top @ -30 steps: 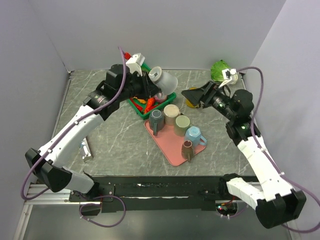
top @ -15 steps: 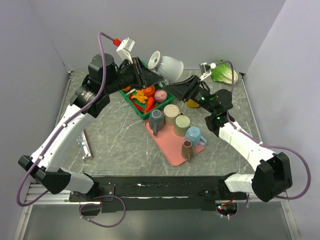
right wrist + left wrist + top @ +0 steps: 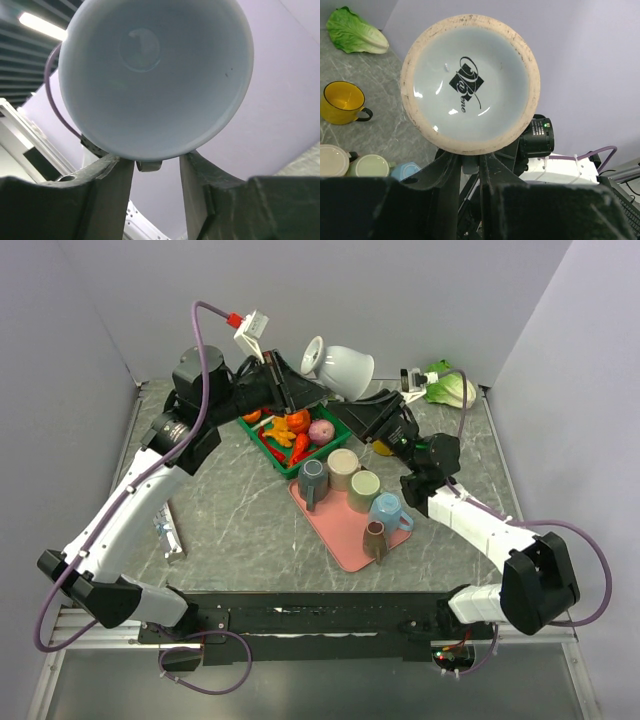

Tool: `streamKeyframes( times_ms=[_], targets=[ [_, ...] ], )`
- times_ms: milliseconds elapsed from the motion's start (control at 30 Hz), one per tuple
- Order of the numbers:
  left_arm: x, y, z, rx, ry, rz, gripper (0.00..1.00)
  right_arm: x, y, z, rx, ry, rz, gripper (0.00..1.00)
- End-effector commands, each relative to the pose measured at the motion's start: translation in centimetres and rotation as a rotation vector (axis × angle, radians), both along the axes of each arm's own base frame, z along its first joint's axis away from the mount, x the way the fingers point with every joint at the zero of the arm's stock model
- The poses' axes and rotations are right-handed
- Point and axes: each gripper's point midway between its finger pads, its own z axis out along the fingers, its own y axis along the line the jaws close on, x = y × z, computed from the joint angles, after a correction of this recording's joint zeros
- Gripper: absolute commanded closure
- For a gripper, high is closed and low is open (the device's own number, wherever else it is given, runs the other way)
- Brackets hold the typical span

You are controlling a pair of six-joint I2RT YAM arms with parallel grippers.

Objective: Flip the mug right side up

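A white mug hangs on its side in the air above the back of the table. My left gripper is shut on its handle. In the left wrist view the mug's stamped base faces the camera, and the handle sits pinched in the left gripper. My right gripper reaches up under the mug from the right. In the right wrist view the mug's open mouth fills the frame. The right gripper is open, its fingers either side of the handle, with a gap on the right.
A pink tray holds several mugs in the middle of the table. A green basket of vegetables stands behind it. A yellow mug and a lettuce lie at the back right. A small metal object lies at the left.
The left arm raised the mug and moved it slightly back. The right arm swung left and up to the mug, and its jaws narrowed around the handle.
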Motion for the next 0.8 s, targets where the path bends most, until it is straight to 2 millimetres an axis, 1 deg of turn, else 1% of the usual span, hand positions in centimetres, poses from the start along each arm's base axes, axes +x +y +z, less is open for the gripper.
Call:
streamKeyframes(
  times_ms=[0,133,267,300,333,367,533,600,633,667,700,733,767],
  targets=[
    [-2.6,0.3,4.4,-0.106,-0.122,-0.072,0.99,-0.8,-1.3,2.6,0.137,-0.068,-0.026,0.56],
    [-2.6,0.3,3.7,-0.101,-0.119,-0.076,0.99,-0.6,-1.6,3.0,0.191,-0.053,-0.019,0.58],
    [-2.2,0.4,3.0,-0.083,-0.136,-0.06,0.99,-1.1,-2.1,4.0,0.254,-0.07,0.008,0.59],
    [-2.3,0.5,2.9,-0.081,-0.14,-0.056,0.99,-1.0,-2.0,3.9,0.259,-0.061,0.016,0.6],
    [-2.0,0.5,2.5,-0.074,-0.137,-0.048,0.99,-0.8,-2.1,3.9,0.267,-0.052,0.021,0.61],
    [-2.1,0.5,2.5,-0.074,-0.142,-0.049,0.99,-0.8,-2.1,3.9,0.269,-0.05,0.022,0.64],
    [-2.1,0.7,1.9,-0.061,-0.152,-0.038,0.99,-0.5,-2.1,3.4,0.265,-0.03,0.004,0.69],
    [-2.2,0.7,1.8,-0.062,-0.157,-0.045,0.99,-0.4,-2.2,3.4,0.26,-0.022,-0.006,0.76],
    [-2.1,0.6,1.5,-0.059,-0.151,-0.047,0.99,-0.1,-2.0,3.1,0.246,-0.01,-0.013,0.8],
    [-2.2,0.6,1.5,-0.059,-0.152,-0.05,0.99,0.0,-2.0,3.1,0.242,-0.007,-0.017,0.9],
    [-2.2,0.5,1.2,-0.054,-0.147,-0.053,0.99,-0.1,-2.0,3.1,0.239,-0.009,-0.018,0.95],
    [-2.1,0.5,0.9,-0.049,-0.143,-0.05,0.99,0.2,-2.0,2.9,0.227,0.002,-0.03,1.0],
    [-2.1,0.5,0.8,-0.047,-0.143,-0.048,0.99,0.2,-2.0,2.8,0.222,0.007,-0.034,1.0]
  ],
)
